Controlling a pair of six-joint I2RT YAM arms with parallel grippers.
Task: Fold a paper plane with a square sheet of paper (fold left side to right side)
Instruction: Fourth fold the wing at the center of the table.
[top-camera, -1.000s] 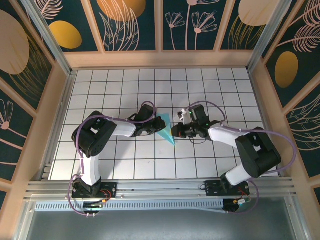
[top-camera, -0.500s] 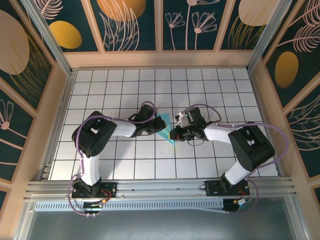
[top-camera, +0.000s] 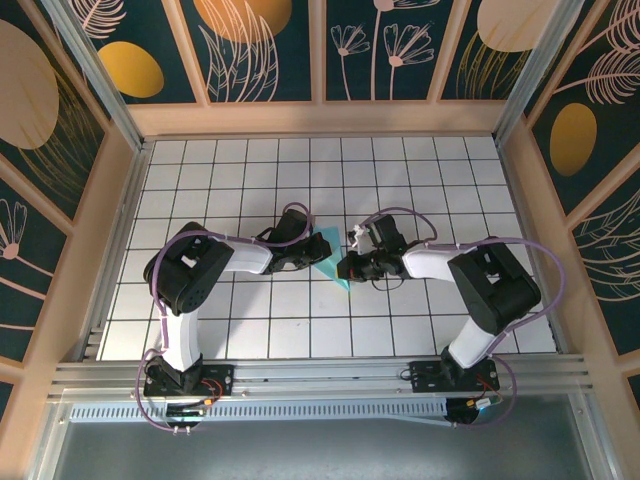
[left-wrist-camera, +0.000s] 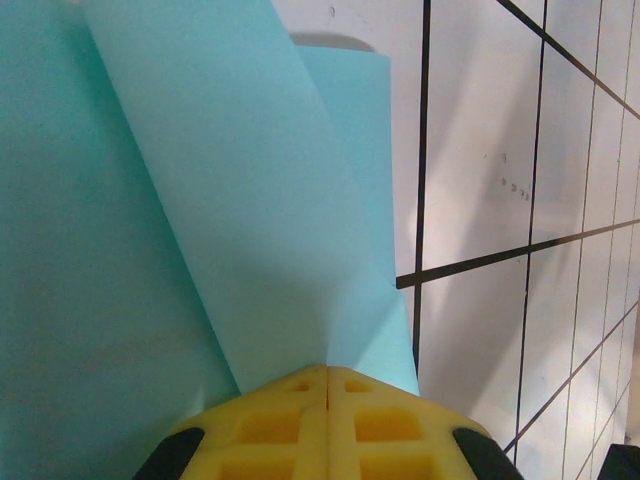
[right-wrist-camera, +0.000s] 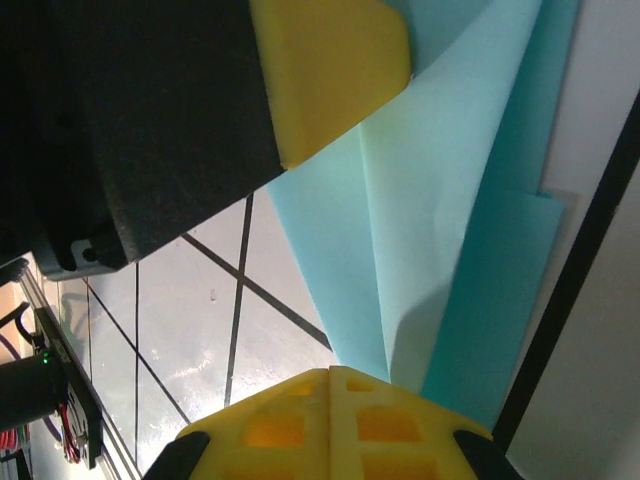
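The cyan square sheet of paper (top-camera: 326, 257), folded into a narrow pointed shape, lies on the grid tiles between my two grippers, tip toward the near right. My left gripper (top-camera: 311, 256) is at its left edge. In the left wrist view the yellow fingertips (left-wrist-camera: 328, 372) meet with no gap, and the paper's (left-wrist-camera: 230, 220) raised folds converge into their seam. My right gripper (top-camera: 346, 268) is shut at the paper's pointed end. In the right wrist view its closed tips (right-wrist-camera: 330, 372) rest over the paper's (right-wrist-camera: 440, 230) narrow layers. The left gripper's yellow finger (right-wrist-camera: 330, 70) shows just beyond.
White tiles with black grid lines (top-camera: 420, 180) stretch all round the paper. Wooden walls (top-camera: 320, 118) enclose the table on three sides. The aluminium rail (top-camera: 320, 372) with both arm bases runs along the near edge.
My right gripper has come down a little toward the paper's tip, and its arm has drawn in. The left arm and the paper have stayed put.
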